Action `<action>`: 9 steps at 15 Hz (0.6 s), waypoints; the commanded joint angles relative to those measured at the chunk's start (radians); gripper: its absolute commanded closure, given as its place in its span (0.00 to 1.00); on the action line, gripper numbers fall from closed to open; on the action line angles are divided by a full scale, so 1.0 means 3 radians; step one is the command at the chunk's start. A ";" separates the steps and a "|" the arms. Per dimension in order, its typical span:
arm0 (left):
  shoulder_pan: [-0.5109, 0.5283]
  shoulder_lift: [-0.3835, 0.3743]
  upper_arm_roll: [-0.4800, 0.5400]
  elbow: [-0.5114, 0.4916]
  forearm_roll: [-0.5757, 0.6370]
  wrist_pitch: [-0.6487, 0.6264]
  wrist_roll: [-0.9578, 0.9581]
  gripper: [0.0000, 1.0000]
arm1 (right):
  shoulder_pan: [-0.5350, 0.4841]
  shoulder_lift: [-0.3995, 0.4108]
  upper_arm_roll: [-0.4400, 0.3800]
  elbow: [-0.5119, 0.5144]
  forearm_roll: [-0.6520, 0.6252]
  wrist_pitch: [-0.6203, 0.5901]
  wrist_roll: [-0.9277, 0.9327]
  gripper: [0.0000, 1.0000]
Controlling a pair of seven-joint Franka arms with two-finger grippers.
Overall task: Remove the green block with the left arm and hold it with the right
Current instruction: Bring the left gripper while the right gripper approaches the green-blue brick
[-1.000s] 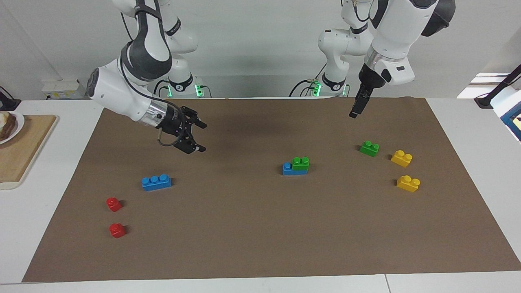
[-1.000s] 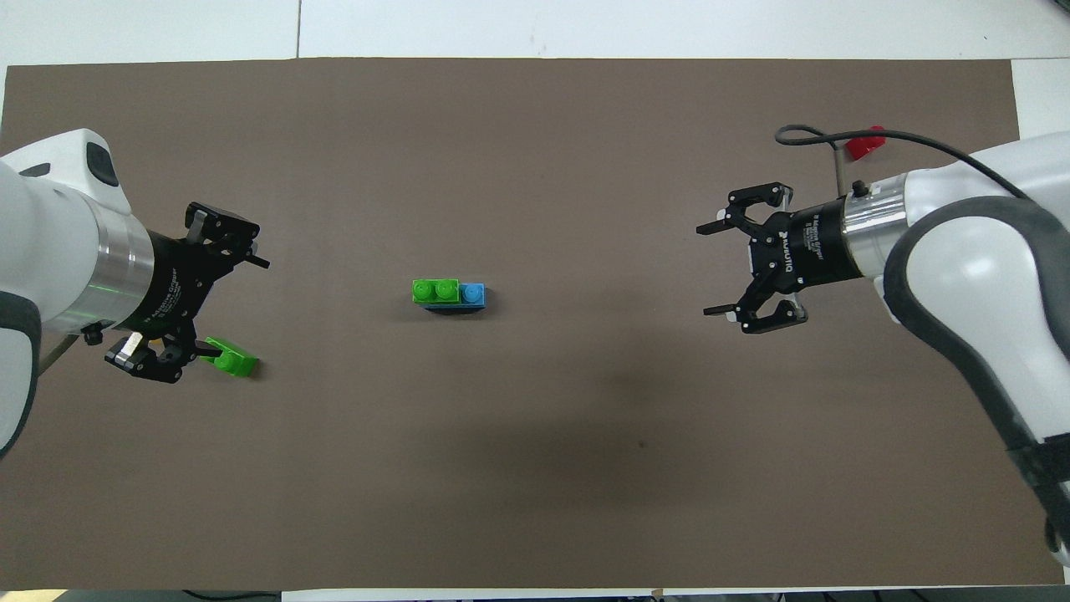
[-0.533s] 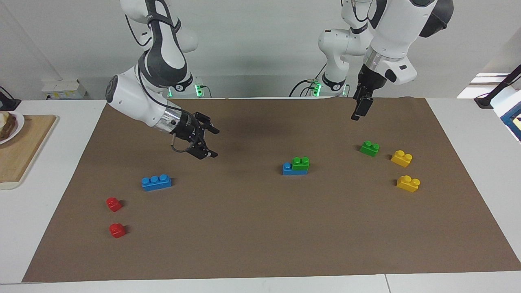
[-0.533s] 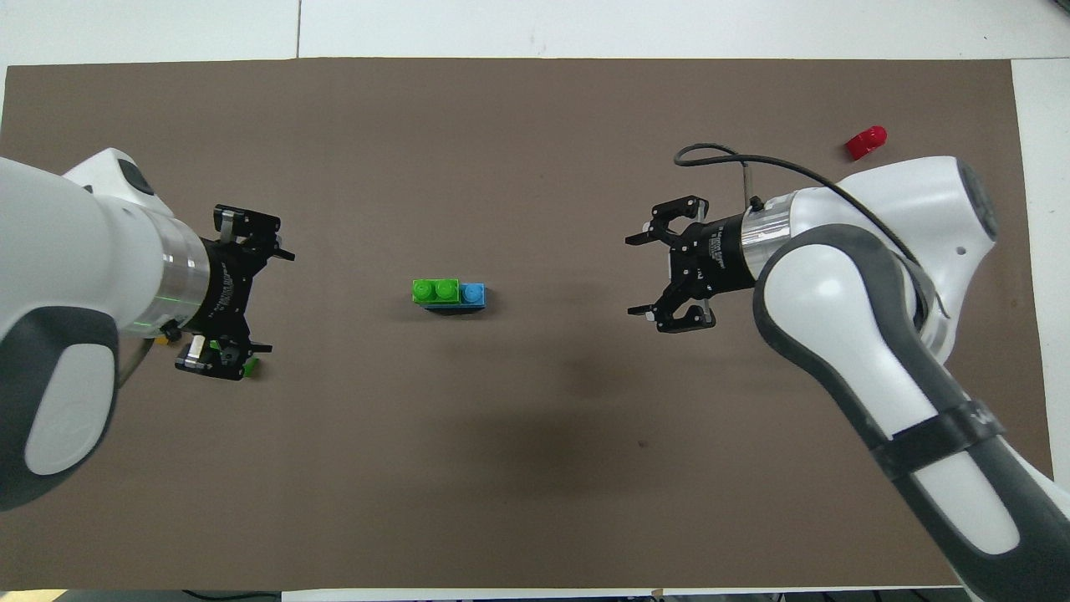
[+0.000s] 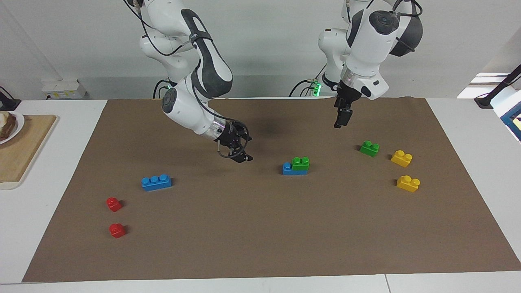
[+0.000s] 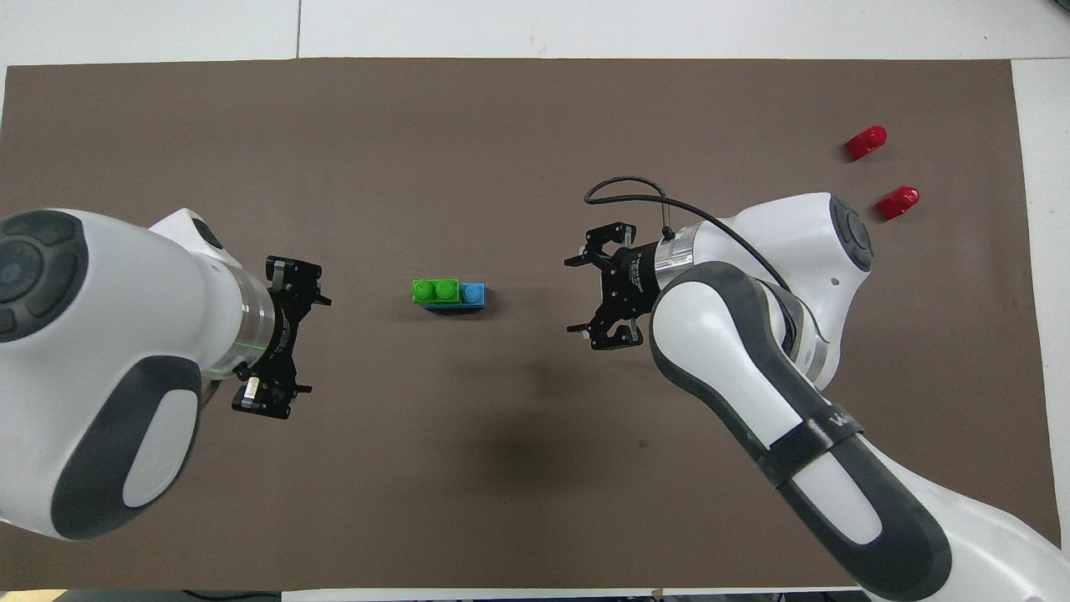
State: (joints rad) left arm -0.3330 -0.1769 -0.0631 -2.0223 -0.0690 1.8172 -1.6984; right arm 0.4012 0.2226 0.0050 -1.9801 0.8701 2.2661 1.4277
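Brown matte paper (image 5: 260, 228) covers most of a white table (image 5: 468, 122), and smooth plastic toy bricks with round studs are scattered over it. Near the middle, the green block (image 5: 301, 163), a two-stud brick, sits stacked on one end of a blue three-stud brick (image 5: 290, 169), leaving one blue stud bare at the end toward the right arm.

The right gripper (image 5: 243, 151), black and skeletal on a white rounded arm, hangs above the paper just toward the right arm's end from that stack, touching nothing. Its two fingers stand apart and empty. The left gripper (image 5: 340, 119) hangs above the paper on the robots' side of the stack, pointing down; its fingers are spread wide and hold nothing.

A second loose green brick (image 5: 369, 148) lies toward the left arm's end, with two yellow two-stud bricks (image 5: 405, 170) just past it. Toward the right arm's end lie a lone blue three-stud brick (image 5: 156, 182) and two small red single-stud bricks (image 5: 115, 217). A wooden board (image 5: 20, 154) with a plate (image 5: 10, 129) rests off the paper at that end.
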 commanded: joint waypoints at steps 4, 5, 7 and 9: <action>-0.0327 -0.0280 0.0037 -0.0433 -0.0041 0.0252 -0.0499 0.00 | 0.0211 0.0305 0.0004 0.0152 0.0382 0.0326 0.0002 0.05; -0.0357 -0.0275 0.0037 -0.0478 -0.0041 0.0313 -0.0561 0.00 | 0.0253 0.0352 0.0004 0.0208 0.0428 0.0366 0.0007 0.05; -0.0398 -0.0244 0.0042 -0.0591 -0.0041 0.0553 -0.0612 0.00 | 0.0324 0.0434 0.0004 0.0260 0.0510 0.0509 0.0007 0.05; -0.0393 -0.0153 0.0042 -0.0627 -0.0041 0.0742 -0.0669 0.00 | 0.0401 0.0525 0.0004 0.0331 0.0525 0.0617 0.0012 0.05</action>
State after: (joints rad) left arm -0.4342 -0.2257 -0.0653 -2.1705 -0.0691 1.9708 -1.8730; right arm 0.5018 0.3374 0.0065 -1.9230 1.0020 2.4187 1.4276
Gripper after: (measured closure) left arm 0.000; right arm 0.097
